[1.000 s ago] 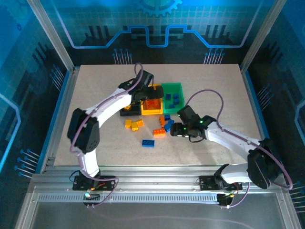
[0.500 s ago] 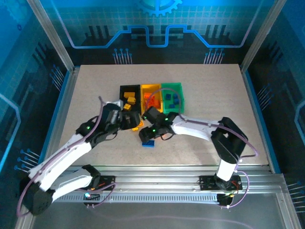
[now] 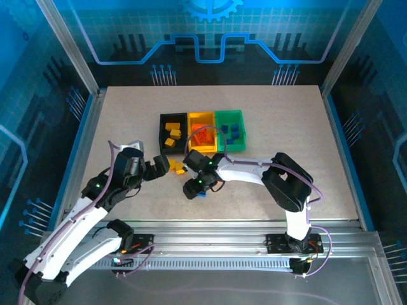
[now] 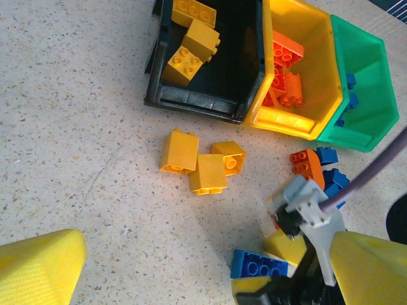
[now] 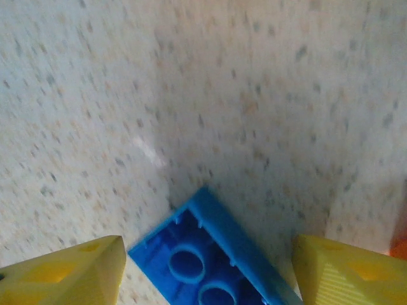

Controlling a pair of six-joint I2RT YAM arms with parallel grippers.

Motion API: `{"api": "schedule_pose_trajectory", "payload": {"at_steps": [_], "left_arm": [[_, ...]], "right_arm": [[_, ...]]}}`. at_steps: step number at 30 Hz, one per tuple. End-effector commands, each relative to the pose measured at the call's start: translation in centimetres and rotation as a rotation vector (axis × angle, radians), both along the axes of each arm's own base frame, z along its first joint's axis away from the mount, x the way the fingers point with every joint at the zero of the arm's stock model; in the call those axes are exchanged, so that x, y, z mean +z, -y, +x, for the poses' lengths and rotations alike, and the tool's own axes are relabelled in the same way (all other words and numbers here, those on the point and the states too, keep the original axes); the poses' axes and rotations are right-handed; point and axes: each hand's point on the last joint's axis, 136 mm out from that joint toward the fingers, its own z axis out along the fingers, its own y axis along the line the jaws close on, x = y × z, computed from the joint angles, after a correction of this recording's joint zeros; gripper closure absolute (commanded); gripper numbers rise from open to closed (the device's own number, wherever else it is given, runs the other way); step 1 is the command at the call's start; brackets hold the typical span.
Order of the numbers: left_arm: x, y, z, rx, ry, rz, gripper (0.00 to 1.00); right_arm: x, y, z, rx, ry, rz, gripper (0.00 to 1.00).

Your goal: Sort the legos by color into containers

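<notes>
We see the right gripper (image 3: 193, 189) spread astride a blue lego (image 5: 206, 260), bare table (image 5: 191, 95) at 12 o'clock; the left gripper (image 4: 205, 270) gapes empty, yellow legos (image 4: 198, 164) at 12; beyond, the black bin (image 4: 191, 103), yellow bin (image 4: 283, 122) and green bin (image 4: 365, 130) crowd 12 to 2.

Right tool (image 3: 193, 189) over blue lego (image 3: 201, 194) (left tool (image 3: 165, 167) beside yellow legos (image 3: 179, 168))

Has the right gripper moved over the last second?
Yes. The right gripper went left, from below the green bin to the blue brick below the yellow bin.
</notes>
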Motion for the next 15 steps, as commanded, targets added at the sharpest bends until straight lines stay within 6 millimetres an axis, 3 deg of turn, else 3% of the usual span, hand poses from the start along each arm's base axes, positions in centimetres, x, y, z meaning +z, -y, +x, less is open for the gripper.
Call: {"api": "schedule_pose_trajectory", "payload": {"at_steps": [1, 5, 9, 15], "left_arm": [[-1.1, -0.6, 0.0, 0.012, -0.021, 0.025, 0.01], [-1.4, -0.4, 0.2, 0.012, -0.035, 0.016, 0.01], [-1.8, -0.1, 0.4, 0.010, -0.054, 0.015, 0.01], [-2.4, 0.1, 0.4, -0.003, -0.080, 0.022, 0.01]], "right_arm": [[-0.2, 1.8, -2.8, 0.039, -0.012, -0.083, 0.30], [-1.2, 3.0, -2.6, 0.023, 0.054, -0.195, 0.35], [-1.4, 2.6, -1.8, 0.007, 0.106, -0.223, 0.46], [0.7, 0.8, -0.5, 0.007, 0.175, -0.138, 0.65]]}}
